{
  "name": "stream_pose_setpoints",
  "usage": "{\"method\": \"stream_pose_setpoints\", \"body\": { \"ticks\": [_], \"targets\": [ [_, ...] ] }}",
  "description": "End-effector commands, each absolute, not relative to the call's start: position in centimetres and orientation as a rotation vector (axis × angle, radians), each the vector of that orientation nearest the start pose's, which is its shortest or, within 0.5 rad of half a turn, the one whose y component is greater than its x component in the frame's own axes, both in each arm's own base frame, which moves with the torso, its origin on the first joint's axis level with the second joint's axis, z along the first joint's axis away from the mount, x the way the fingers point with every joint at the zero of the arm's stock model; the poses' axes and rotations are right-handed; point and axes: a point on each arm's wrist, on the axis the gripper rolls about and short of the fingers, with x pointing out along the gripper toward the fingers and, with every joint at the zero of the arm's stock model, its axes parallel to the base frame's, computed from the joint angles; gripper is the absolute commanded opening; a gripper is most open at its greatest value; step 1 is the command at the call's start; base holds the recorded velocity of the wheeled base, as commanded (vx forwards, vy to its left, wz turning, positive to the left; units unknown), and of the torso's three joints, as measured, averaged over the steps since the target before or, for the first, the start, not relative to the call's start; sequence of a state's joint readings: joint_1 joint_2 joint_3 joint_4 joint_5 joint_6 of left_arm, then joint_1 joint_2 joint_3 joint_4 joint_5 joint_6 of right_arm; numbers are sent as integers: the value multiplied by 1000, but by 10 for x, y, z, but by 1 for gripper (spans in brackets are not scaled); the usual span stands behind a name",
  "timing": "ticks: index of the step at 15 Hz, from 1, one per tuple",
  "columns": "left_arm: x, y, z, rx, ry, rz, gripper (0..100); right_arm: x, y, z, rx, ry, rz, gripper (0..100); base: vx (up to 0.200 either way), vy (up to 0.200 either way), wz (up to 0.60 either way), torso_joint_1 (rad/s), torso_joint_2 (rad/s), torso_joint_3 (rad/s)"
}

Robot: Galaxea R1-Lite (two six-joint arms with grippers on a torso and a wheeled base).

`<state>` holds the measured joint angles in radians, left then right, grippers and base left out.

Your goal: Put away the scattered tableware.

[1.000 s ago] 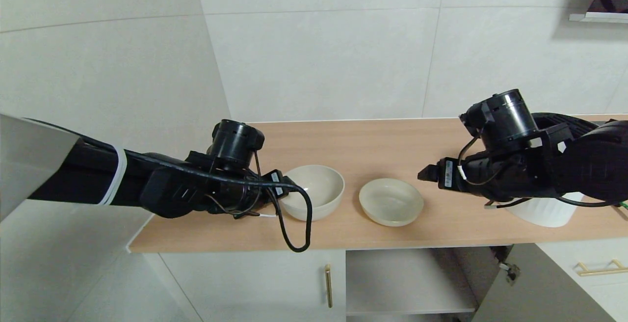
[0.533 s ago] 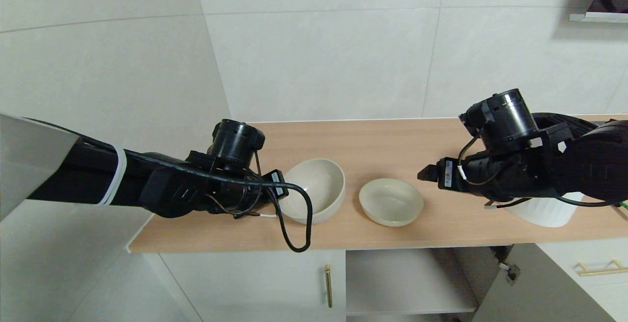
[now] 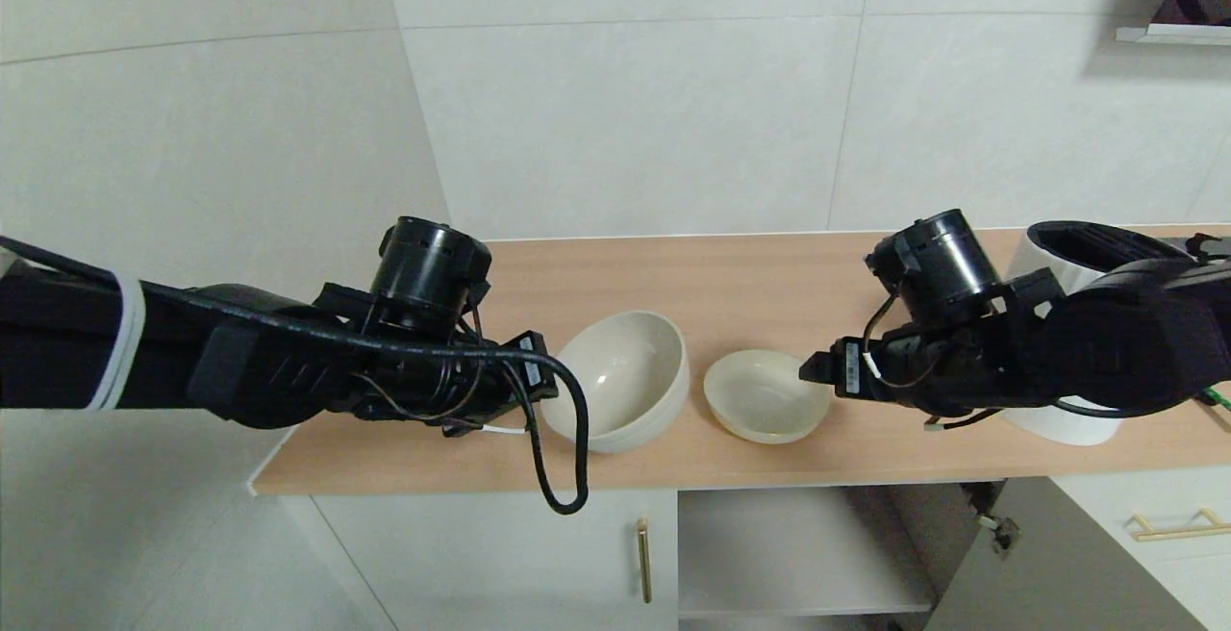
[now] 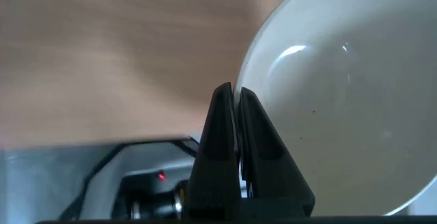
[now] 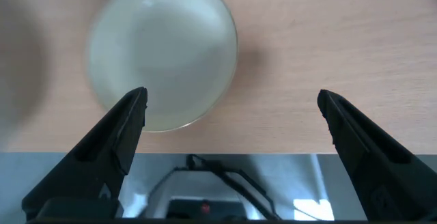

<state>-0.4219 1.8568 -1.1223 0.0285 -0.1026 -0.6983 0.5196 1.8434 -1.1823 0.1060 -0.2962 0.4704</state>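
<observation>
My left end effector [image 4: 235,93] is pressed together on the rim of a large cream bowl [image 3: 630,371], pinching its thin wall at the bowl's 9 o'clock edge. The bowl is deep, smooth and glossy, plain inside, and it is tilted, with its opening turned up and towards my left arm. It is over the front part of the pale wooden bench [image 3: 750,285]; I cannot tell whether its underside touches the wood.

At 3 o'clock from it, just beside it but apart, a smaller, shallower bowl [image 3: 760,400] sits flat on the bench, off-white and slightly translucent.

My right end effector [image 3: 817,368] hovers at that small bowl's 3 o'clock rim with its fingers [image 5: 123,135] spread wide and holding nothing.

Further on at 3 o'clock, a white ribbed container [image 3: 1063,422] stands on the bench, partly hidden behind my right arm.
</observation>
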Motion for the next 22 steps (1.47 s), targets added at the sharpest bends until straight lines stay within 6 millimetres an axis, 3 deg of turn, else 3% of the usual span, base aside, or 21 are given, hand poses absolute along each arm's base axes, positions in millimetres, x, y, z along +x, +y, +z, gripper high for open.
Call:
{"method": "stream_pose_setpoints", "body": {
  "ticks": [1, 7, 16, 17, 22],
  "targets": [
    [301, -137, 169, -536, 866, -226, 0, 307, 168, 148, 102, 779, 12, 100, 0, 0, 0, 0, 0, 0],
    [301, -136, 168, -537, 867, -226, 0, 331, 177, 117, 57, 758, -92, 100, 0, 0, 0, 0, 0, 0],
    [302, -135, 167, -539, 869, -219, 0, 340, 180, 113, 84, 706, -88, 100, 0, 0, 0, 0, 0, 0],
    [302, -135, 167, -539, 868, -219, 0, 340, 181, 113, 85, 707, -85, 0, 0, 0, 0, 0, 0, 0],
    [302, -134, 167, -540, 867, -218, 0, 339, 180, 114, 90, 704, -83, 0, 0, 0, 0, 0, 0, 0]
  ]
}}
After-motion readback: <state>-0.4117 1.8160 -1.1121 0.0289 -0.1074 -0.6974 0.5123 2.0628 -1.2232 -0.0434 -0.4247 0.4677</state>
